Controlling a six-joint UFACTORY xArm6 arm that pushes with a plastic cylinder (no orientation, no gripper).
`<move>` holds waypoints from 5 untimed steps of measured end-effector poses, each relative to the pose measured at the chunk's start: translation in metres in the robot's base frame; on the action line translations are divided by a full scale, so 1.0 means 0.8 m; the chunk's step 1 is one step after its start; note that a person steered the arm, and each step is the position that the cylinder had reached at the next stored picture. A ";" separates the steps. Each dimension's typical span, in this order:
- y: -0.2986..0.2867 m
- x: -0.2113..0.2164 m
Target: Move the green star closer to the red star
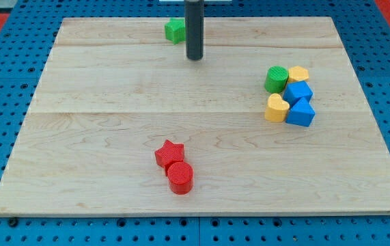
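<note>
The green star lies near the view's top edge of the wooden board, left of centre, partly hidden by the rod. My tip rests on the board just right of and below the green star, close to it. The red star lies far lower, near the view's bottom centre-left. A red cylinder touches the red star on its lower right side.
A cluster sits at the view's right: a green cylinder, a yellow block, a blue block, a yellow heart-like block and a blue triangle-like block. The wooden board lies on a blue pegboard.
</note>
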State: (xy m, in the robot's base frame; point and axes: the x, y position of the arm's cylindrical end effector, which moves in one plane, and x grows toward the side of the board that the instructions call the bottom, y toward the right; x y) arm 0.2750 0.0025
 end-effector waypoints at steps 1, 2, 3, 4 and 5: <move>0.017 -0.083; -0.003 -0.103; -0.059 -0.095; -0.081 -0.057; -0.081 -0.016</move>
State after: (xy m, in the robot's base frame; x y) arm 0.2619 -0.0626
